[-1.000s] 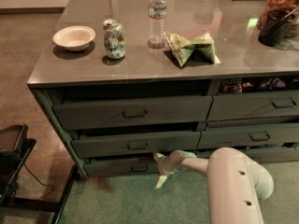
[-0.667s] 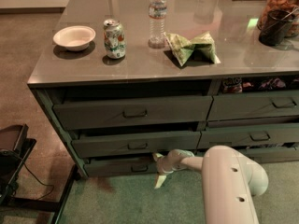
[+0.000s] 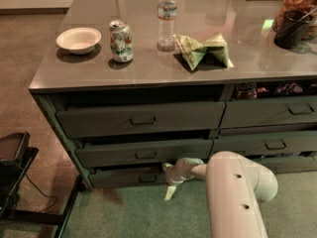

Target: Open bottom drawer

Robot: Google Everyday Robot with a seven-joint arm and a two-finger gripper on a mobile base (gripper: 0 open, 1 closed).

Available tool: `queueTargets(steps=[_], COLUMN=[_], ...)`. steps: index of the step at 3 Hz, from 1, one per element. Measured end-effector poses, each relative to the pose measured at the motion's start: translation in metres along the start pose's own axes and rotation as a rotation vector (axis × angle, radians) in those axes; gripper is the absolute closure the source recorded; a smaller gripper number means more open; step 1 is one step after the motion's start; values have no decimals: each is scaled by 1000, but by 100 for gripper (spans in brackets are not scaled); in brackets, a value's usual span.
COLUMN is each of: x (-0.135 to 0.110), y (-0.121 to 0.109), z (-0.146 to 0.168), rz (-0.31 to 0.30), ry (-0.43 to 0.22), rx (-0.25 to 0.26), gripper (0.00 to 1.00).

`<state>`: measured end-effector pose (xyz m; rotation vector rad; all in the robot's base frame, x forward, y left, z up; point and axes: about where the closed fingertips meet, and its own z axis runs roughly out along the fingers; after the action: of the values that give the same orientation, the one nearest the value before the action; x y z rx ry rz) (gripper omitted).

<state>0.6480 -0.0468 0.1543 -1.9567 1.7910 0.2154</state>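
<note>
The bottom drawer (image 3: pixel 124 177) is the thin dark grey-green front at the base of the left stack, under two taller fronts. Its small loop pull (image 3: pixel 147 179) sits near the centre. The drawer stands slightly out from the cabinet. My gripper (image 3: pixel 170 178) is at the drawer's right end, just right of the pull, on a white arm (image 3: pixel 233 192) that reaches in from the lower right. One pale finger (image 3: pixel 169 192) points down toward the floor. The wrist hides the drawer's right end.
The counter top (image 3: pixel 148 68) holds a white bowl (image 3: pixel 78 39), a green can (image 3: pixel 121 41), a water bottle (image 3: pixel 167 16) and a green chip bag (image 3: pixel 203 50). A neighbouring drawer stack (image 3: pixel 270 128) is on the right. A dark stand (image 3: pixel 15 172) is at the lower left.
My arm has shifted slightly left. The gripper stays at the bottom drawer's right end. The drawer has not visibly moved.
</note>
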Motion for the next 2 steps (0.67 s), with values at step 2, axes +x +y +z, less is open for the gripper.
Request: queueTargets(steps=[2], x=[0], y=[0], z=[0], rz=[0], ry=[0], rx=[0], gripper=[41])
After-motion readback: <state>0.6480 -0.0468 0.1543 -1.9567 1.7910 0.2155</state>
